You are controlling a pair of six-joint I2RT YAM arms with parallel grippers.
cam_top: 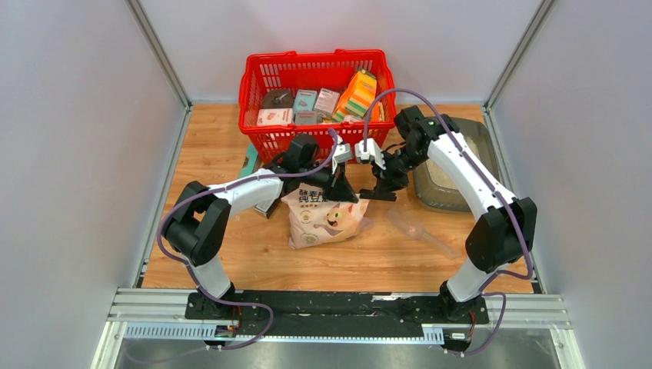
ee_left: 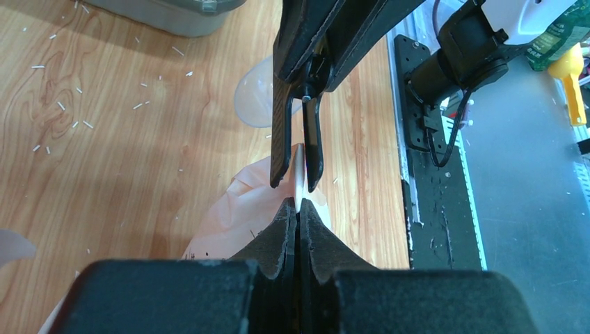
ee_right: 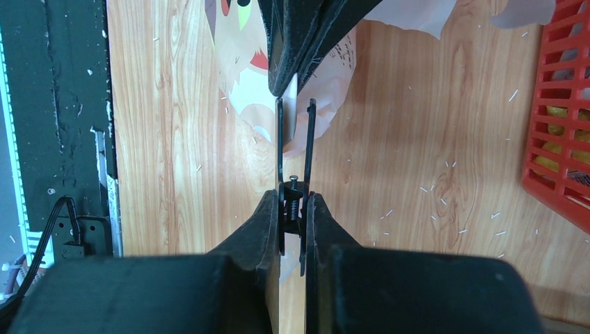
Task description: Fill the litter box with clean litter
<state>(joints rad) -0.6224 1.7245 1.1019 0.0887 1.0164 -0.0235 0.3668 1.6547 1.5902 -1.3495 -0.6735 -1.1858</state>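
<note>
The grey litter box (cam_top: 461, 146) sits at the right back of the table, with pale litter (cam_top: 440, 178) in it. A pinkish bag (cam_top: 327, 219) printed with a cartoon cat stands at the table's middle. My left gripper (ee_left: 298, 207) is shut on the bag's thin top edge (ee_left: 298, 174). My right gripper (ee_right: 293, 200) faces it from the other side. It is shut on the handles of a black spring clip (ee_right: 309, 132), whose two arms (ee_left: 280, 139) stand either side of that same edge.
A red mesh basket (cam_top: 254, 84) full of packages stands at the back, close behind both grippers. A clear plastic scoop (cam_top: 419, 228) lies on the wood right of the bag. Loose grains (ee_left: 69, 111) are scattered over the table. Grey walls close in both sides.
</note>
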